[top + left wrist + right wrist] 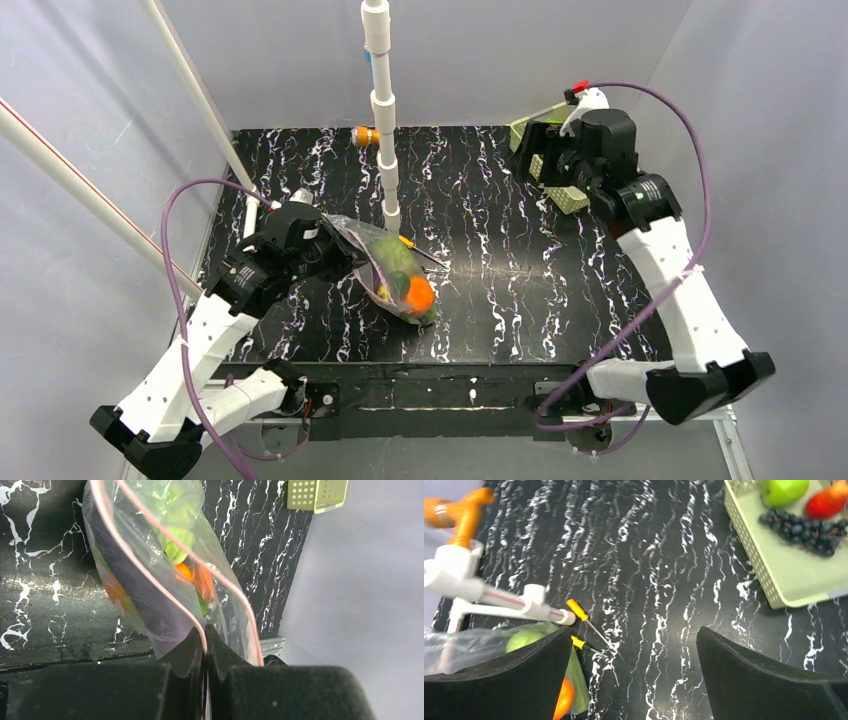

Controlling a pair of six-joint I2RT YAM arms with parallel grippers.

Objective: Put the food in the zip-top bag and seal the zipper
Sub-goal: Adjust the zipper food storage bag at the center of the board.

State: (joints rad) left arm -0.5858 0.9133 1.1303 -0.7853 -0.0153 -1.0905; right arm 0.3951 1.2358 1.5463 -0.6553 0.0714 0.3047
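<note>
At centre-left, the left gripper (205,647) pinched the zipper (197,626) of the bag (385,262), which lay mid-frame holding food (418,293). Upper right, the right gripper (634,632) hung spread wide beside the basket (774,575).

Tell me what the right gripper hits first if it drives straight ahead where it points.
Probably the bare black table: the open right gripper frames only marbled surface ahead. The yellow-handled screwdriver lies just left of that line, though depth is unclear.
</note>
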